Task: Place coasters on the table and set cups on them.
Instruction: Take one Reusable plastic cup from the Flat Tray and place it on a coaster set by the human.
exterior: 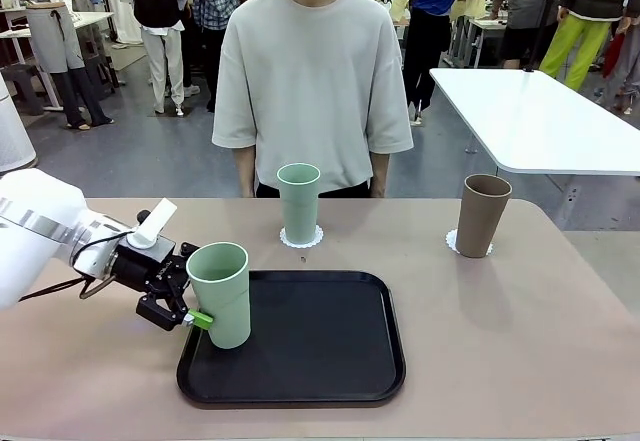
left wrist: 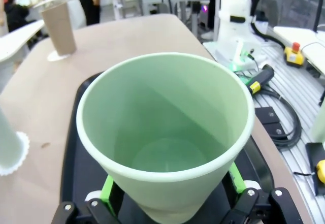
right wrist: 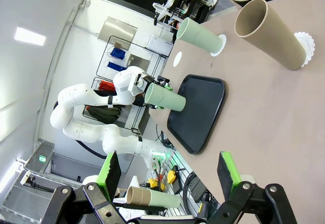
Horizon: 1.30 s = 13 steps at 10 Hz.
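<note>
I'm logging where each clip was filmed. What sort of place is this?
Probably a robotics lab or data-collection hall: other white tables with people behind, cabling and an emergency-stop button on the floor, and the left gripper holding a green cup.

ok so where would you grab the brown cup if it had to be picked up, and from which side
Take the brown cup around its mid wall, tool level, coming in from the robot's side of the table. It stands upright on its coaster and tapers toward the base, so a side grip on the wall should seat well. The right tool is open and looks best placed for it.
</note>
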Each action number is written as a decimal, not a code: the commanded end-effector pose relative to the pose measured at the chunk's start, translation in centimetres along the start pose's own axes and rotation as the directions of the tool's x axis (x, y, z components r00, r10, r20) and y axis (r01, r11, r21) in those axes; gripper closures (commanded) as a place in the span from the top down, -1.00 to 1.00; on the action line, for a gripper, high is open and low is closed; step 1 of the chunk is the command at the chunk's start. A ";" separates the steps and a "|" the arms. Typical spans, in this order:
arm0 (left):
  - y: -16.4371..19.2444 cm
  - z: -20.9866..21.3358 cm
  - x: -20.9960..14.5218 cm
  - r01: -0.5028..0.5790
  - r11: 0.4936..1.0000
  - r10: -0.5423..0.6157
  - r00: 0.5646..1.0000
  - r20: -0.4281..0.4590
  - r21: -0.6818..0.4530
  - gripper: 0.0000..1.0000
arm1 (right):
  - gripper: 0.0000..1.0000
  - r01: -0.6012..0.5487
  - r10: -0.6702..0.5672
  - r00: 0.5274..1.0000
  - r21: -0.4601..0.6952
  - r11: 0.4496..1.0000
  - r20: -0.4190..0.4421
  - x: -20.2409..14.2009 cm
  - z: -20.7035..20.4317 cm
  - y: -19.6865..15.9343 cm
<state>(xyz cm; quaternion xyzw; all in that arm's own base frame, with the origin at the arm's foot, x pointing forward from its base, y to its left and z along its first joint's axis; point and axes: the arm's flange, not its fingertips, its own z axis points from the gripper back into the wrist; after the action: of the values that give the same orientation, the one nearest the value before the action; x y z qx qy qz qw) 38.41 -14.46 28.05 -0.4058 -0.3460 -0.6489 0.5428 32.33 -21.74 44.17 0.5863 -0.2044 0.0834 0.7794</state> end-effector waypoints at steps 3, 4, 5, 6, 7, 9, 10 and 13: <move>0.9 -1.9 -0.8 -0.011 1.000 0.011 0.998 0.057 -0.008 1.00 | 1.00 -0.002 0.002 1.000 0.014 1.000 0.009 0.0 0.0 0.0; 1.0 -2.2 -0.9 -0.017 1.000 0.018 0.997 0.071 -0.015 1.00 | 1.00 -0.002 0.002 1.000 0.014 1.000 0.009 0.0 0.0 0.0; 1.1 -2.4 -1.1 -0.036 0.999 0.038 0.994 0.103 -0.018 1.00 | 1.00 -0.002 0.002 1.000 0.014 1.000 0.009 0.0 0.0 0.0; 1.1 -2.3 -1.2 -0.035 0.999 0.036 0.992 0.117 -0.009 1.00 | 1.00 -0.002 0.002 1.000 0.014 1.000 0.009 0.0 0.0 0.0; 1.1 -2.2 -1.2 -0.037 0.999 0.037 0.991 0.126 -0.005 -0.08 | 1.00 -0.002 0.002 1.000 0.014 1.000 0.009 0.0 0.0 0.0; 0.9 -2.1 -1.1 -0.037 0.999 0.038 0.991 0.127 -0.013 -1.00 | 1.00 -0.002 0.002 1.000 0.014 1.000 0.009 0.0 0.0 0.0; 0.8 -1.9 -0.9 -0.039 0.999 0.041 0.991 0.128 -0.015 -0.13 | 1.00 -0.002 0.002 1.000 0.014 1.000 0.009 0.0 0.0 0.0; 0.2 -0.2 0.7 -0.093 0.995 0.098 0.984 0.147 -0.039 -1.00 | 1.00 -0.002 0.002 1.000 0.014 1.000 0.009 0.0 0.0 0.0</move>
<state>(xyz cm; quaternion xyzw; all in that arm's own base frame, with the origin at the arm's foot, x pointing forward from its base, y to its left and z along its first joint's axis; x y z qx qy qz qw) 39.14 -15.59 27.10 -0.4597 -0.3548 -0.6091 0.5401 32.33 -21.74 44.18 0.5863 -0.2044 0.0834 0.7794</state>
